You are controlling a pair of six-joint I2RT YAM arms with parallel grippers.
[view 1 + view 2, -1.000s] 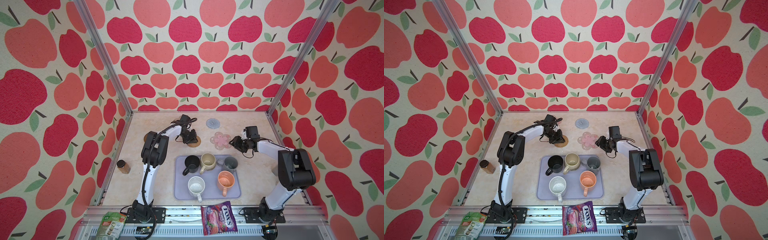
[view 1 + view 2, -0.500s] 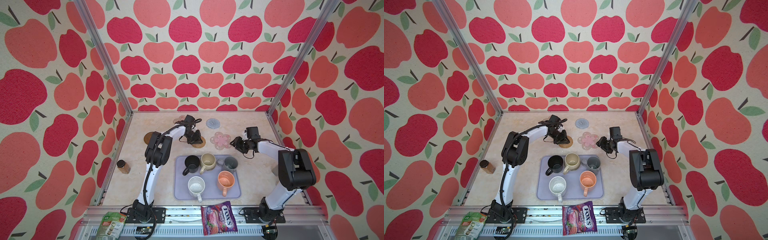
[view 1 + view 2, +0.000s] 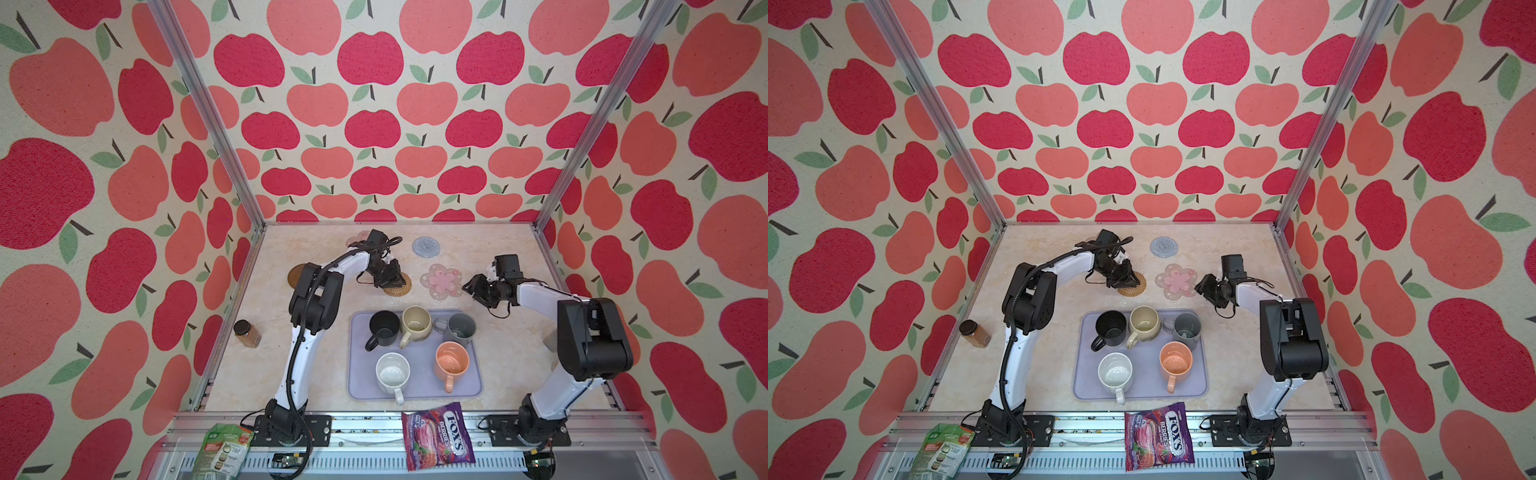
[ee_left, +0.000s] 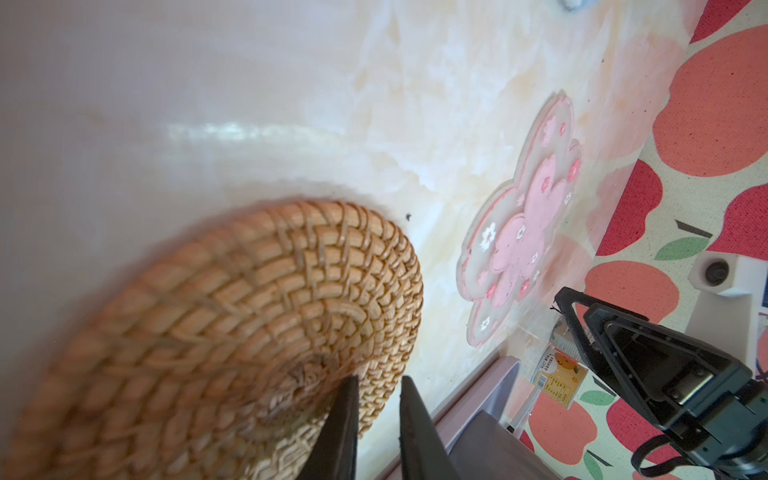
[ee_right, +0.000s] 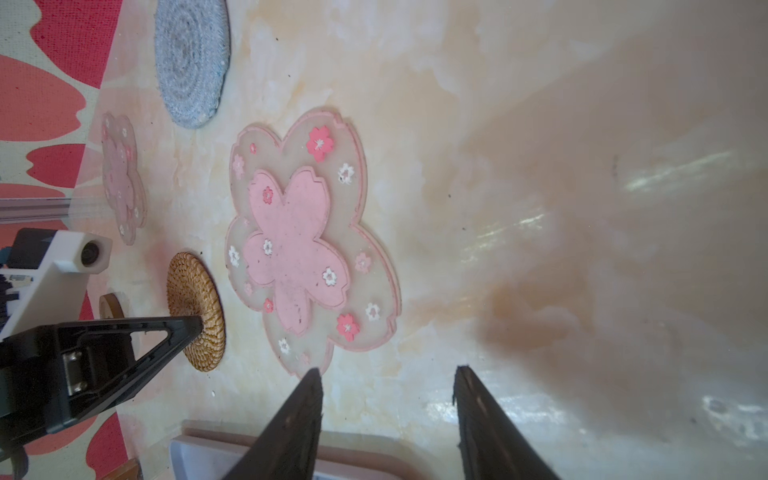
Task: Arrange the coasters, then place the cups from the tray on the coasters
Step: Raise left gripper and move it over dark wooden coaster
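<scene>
Now set down just beyond the tray's (image 3: 420,376) far edge, the rattan coaster (image 3: 397,286) is shown after being carried in from further left of the tray a moment earlier. The left gripper (image 4: 379,381) is caught with its jaws narrowly parted at the coaster's rim (whether the rim has been let go cannot be told). The right gripper (image 5: 387,370) is held wide open and empty beyond the tray's far right corner, beside a pink flower coaster (image 3: 441,281). All five cups (image 3: 417,324) are left waiting on the tray; arranging is judged well under way.
</scene>
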